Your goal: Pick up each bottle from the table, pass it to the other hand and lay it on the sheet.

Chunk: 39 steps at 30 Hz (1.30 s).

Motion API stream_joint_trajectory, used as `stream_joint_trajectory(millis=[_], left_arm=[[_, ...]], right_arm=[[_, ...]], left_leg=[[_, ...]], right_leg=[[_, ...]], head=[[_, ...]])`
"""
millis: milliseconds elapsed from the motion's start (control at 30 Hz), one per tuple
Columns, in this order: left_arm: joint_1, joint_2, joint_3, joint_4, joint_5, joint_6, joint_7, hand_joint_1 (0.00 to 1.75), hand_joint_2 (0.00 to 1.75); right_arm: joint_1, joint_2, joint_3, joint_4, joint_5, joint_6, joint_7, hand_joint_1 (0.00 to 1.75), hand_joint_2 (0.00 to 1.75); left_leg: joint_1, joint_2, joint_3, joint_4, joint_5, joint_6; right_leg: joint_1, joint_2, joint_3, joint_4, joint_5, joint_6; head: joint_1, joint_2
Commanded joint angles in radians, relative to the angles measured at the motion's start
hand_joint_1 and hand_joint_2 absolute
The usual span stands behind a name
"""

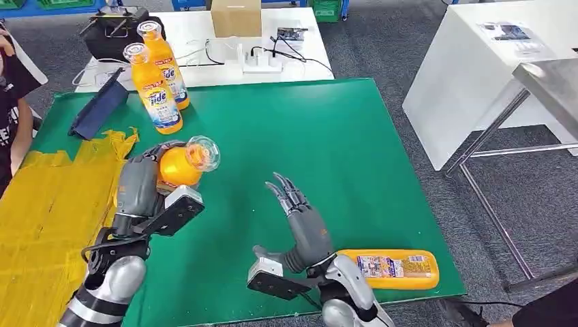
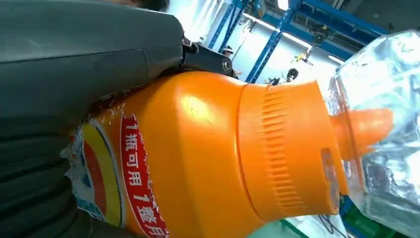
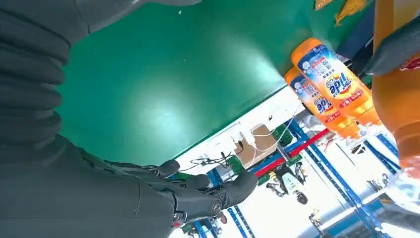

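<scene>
The left hand clamps the bottle, cap towards 3 o'clock; the right hand's fingers are spread.

The table is covered in plain green, and along its left edge lies a crumpled yellow sheet with a dark blue pouch beside it. The bottles on the green — two upright, one lying, one held — are orange with clear caps and labels in blue, white, red and yellow.
</scene>
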Motion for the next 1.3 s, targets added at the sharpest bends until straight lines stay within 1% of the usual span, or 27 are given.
stream_joint_trajectory(millis=[33,67,100,133,167,200,233,333,367,400,467,500,533,600,633,700,733,767,800,833,867,900,1067,1100,1167,1200,1300], left_arm=[[-0.255,0.122,-0.004,0.473,-0.483,-0.109,0.274,1.75,1.75],[-0.305,0.122,-0.004,0.591,-0.514,-0.106,0.282,1.75,1.75],[-0.372,0.117,-0.003,0.749,-0.541,-0.118,0.29,1.75,1.75],[-0.418,0.109,0.003,0.859,-0.55,-0.14,0.303,1.75,1.75],[-0.454,0.102,0.01,0.948,-0.565,-0.148,0.318,1.75,1.75],[-0.48,0.095,0.019,1.017,-0.571,-0.15,0.325,1.75,1.75],[-0.502,0.086,0.03,1.083,-0.575,-0.162,0.327,1.75,1.75],[-0.503,0.082,0.031,1.095,-0.577,-0.153,0.328,1.75,1.75],[-0.503,0.081,0.031,1.096,-0.577,-0.153,0.328,1.75,1.75],[-0.504,0.079,0.032,1.096,-0.577,-0.153,0.329,1.75,1.75],[-0.504,0.079,0.032,1.096,-0.578,-0.154,0.33,1.75,1.75],[-0.508,0.073,0.039,1.106,-0.577,-0.175,0.33,1.75,1.75],[-0.508,0.067,0.051,1.123,-0.57,-0.198,0.332,1.75,1.75],[-0.498,0.058,0.081,1.17,-0.543,-0.237,0.324,1.75,1.75],[-0.488,0.057,0.087,1.184,-0.54,-0.238,0.33,1.75,1.75],[-0.46,0.059,0.114,1.205,-0.53,-0.223,0.348,1.75,1.75],[-0.448,0.063,0.133,1.211,-0.52,-0.219,0.354,1.75,1.75],[-0.441,0.068,0.147,1.216,-0.514,-0.217,0.359,1.75,1.75],[-0.432,0.074,0.166,1.218,-0.505,-0.205,0.367,1.75,1.75],[-0.427,0.079,0.178,1.221,-0.502,-0.199,0.375,1.75,1.75],[-0.425,0.082,0.187,1.22,-0.502,-0.189,0.383,1.17,1.75],[-0.422,0.08,0.208,1.216,-0.494,-0.162,0.386,0.0,1.75],[-0.409,0.066,0.248,1.195,-0.497,-0.093,0.379,0.0,1.75],[-0.406,0.062,0.252,1.189,-0.5,-0.087,0.371,0.0,0.0],[-0.405,0.05,0.26,1.18,-0.502,-0.078,0.352,0.0,0.0],[-0.407,0.042,0.26,1.174,-0.505,-0.069,0.347,0.0,0.0],[-0.407,0.024,0.262,1.157,-0.51,-0.054,0.335,0.0,0.0]], right_arm=[[0.04,-0.196,0.023,-0.036,0.159,0.102,0.11,0.0,1.75],[0.052,-0.225,0.019,-0.04,0.164,0.106,0.112,0.0,1.75],[0.068,-0.271,0.015,-0.05,0.171,0.121,0.119,0.0,1.75],[0.077,-0.306,0.013,-0.059,0.167,0.132,0.122,0.0,1.75],[0.079,-0.345,0.016,-0.071,0.153,0.16,0.118,0.0,1.75],[0.09,-0.385,0.014,-0.088,0.132,0.18,0.113,0.0,1.75],[0.1,-0.445,0.022,-0.109,0.101,0.193,0.079,0.0,1.75],[0.108,-0.462,0.011,-0.118,0.089,0.189,0.069,0.0,1.75],[0.108,-0.459,0.013,-0.12,0.09,0.189,0.07,0.0,1.75],[0.107,-0.455,0.015,-0.122,0.089,0.189,0.07,0.0,1.75],[0.105,-0.451,0.017,-0.121,0.09,0.192,0.071,0.0,1.75],[0.108,-0.464,0.026,-0.125,0.037,0.246,0.064,0.0,1.75],[0.121,-0.515,0.026,-0.148,0.013,0.251,0.056,0.0,1.75],[0.174,-0.594,-0.009,-0.192,0.007,0.228,0.095,0.0,1.75],[0.193,-0.623,-0.026,-0.211,0.002,0.223,0.105,0.0,1.75],[0.247,-0.667,-0.08,-0.262,-0.025,0.21,0.135,0.0,1.75],[0.268,-0.681,-0.101,-0.283,-0.031,0.208,0.145,0.0,1.75],[0.283,-0.692,-0.119,-0.296,-0.038,0.212,0.156,0.0,1.75],[0.297,-0.704,-0.136,-0.306,-0.039,0.213,0.163,0.0,1.75],[0.303,-0.706,-0.149,-0.307,-0.041,0.211,0.164,0.0,1.75],[0.306,-0.705,-0.159,-0.306,-0.044,0.212,0.164,0.0,1.75],[0.312,-0.708,-0.173,-0.303,-0.042,0.215,0.171,0.0,1.75],[0.371,-0.741,-0.231,-0.33,-0.01,0.227,0.245,0.0,1.75],[0.375,-0.738,-0.241,-0.324,-0.002,0.235,0.263,0.0,1.75],[0.373,-0.736,-0.243,-0.302,-0.004,0.262,0.277,0.0,1.75],[0.373,-0.74,-0.24,-0.284,-0.005,0.278,0.286,0.0,1.75],[0.359,-0.717,-0.235,-0.229,0.029,0.277,0.331,0.0,1.75]], left_leg=[[0.0,-0.002,0.005,-0.001,-0.001,-0.001],[0.001,-0.004,0.008,0.0,-0.002,-0.001],[0.0,-0.006,0.007,-0.002,0.0,0.0],[0.001,-0.006,0.005,-0.001,0.001,0.0],[0.0,-0.006,0.007,-0.001,0.0,0.0],[0.0,-0.004,0.005,-0.001,0.0,0.0],[0.001,-0.006,0.007,0.0,0.0,0.0],[-0.001,-0.001,0.002,0.0,0.001,0.001],[0.0,-0.001,0.005,0.001,-0.001,0.001],[-0.001,0.001,0.003,0.0,-0.001,0.0],[0.0,0.0,0.004,0.002,-0.001,0.001],[0.0,0.0,0.003,0.003,-0.001,0.001],[-0.001,0.001,0.002,0.002,0.0,0.001],[0.0,-0.001,0.003,0.003,-0.001,0.001],[-0.002,-0.002,0.001,0.002,0.001,0.002],[-0.002,0.0,0.001,0.001,0.0,0.002],[-0.002,0.0,0.003,0.002,-0.001,0.002],[-0.002,0.0,0.001,0.001,0.001,0.002],[-0.002,0.001,0.003,0.002,-0.001,0.002],[-0.002,0.001,0.002,0.001,0.0,0.001],[-0.002,0.002,0.004,0.002,-0.002,0.001],[-0.002,0.003,0.004,0.001,-0.001,0.001],[-0.002,0.003,0.008,0.001,-0.003,-0.001],[-0.002,0.002,0.008,0.001,-0.002,-0.001],[-0.002,0.001,0.009,0.0,-0.002,-0.001],[-0.001,0.0,0.01,0.0,-0.002,0.0],[0.0,-0.001,0.012,0.0,-0.003,-0.001]], right_leg=[[0.001,-0.004,0.006,-0.001,-0.002,-0.002],[0.002,-0.006,0.009,-0.001,-0.003,-0.003],[0.001,-0.008,0.009,-0.002,-0.003,-0.003],[0.001,-0.006,0.006,-0.002,-0.002,-0.002],[0.001,-0.007,0.008,-0.001,-0.002,-0.003],[0.0,-0.005,0.005,-0.001,-0.001,-0.002],[0.001,-0.007,0.008,-0.001,-0.002,-0.003],[-0.001,-0.002,0.001,0.0,0.0,-0.001],[0.0,-0.002,0.007,0.0,-0.002,-0.002],[0.0,0.0,0.014,-0.001,0.001,-0.001],[0.0,-0.001,0.015,0.0,0.001,-0.002],[0.001,-0.002,0.015,0.0,0.001,-0.003],[0.0,-0.001,0.012,0.0,0.002,-0.002],[0.001,-0.003,0.014,0.001,0.0,-0.003],[-0.001,-0.003,0.011,0.0,0.001,-0.002],[-0.001,-0.001,0.011,0.0,0.001,-0.002],[-0.001,-0.001,0.013,0.001,0.0,-0.002],[-0.002,-0.001,0.011,0.0,0.002,-0.001],[-0.001,-0.001,0.013,0.0,0.0,-0.002],[-0.001,-0.001,0.012,0.0,0.001,-0.002],[-0.001,0.0,0.015,0.0,0.0,-0.003],[-0.001,0.002,0.014,0.0,0.001,-0.002],[0.0,0.002,0.017,0.0,0.001,-0.004],[0.0,0.0,0.017,0.0,0.001,-0.004],[0.0,-0.001,0.017,-0.001,0.0,-0.004],[0.0,-0.001,0.011,-0.001,0.0,-0.003],[0.001,-0.001,0.013,-0.002,-0.002,-0.003]], head=[[0.0,0.0],[0.0,0.0],[0.0,0.0],[0.0,0.0],[0.0,0.0],[0.0,0.0],[0.0,0.0],[0.0,0.0],[0.0,0.0],[0.0,0.0],[0.001,0.0],[0.0,0.0],[0.0,0.0],[0.0,0.0],[0.0,0.0],[0.0,0.0],[0.0,0.0],[0.0,0.0],[0.0,0.0],[0.001,0.0],[0.0,0.0],[0.0,0.0],[0.0,0.0],[0.0,0.0],[0.0,0.0],[0.0,0.0],[0.0,0.0]])
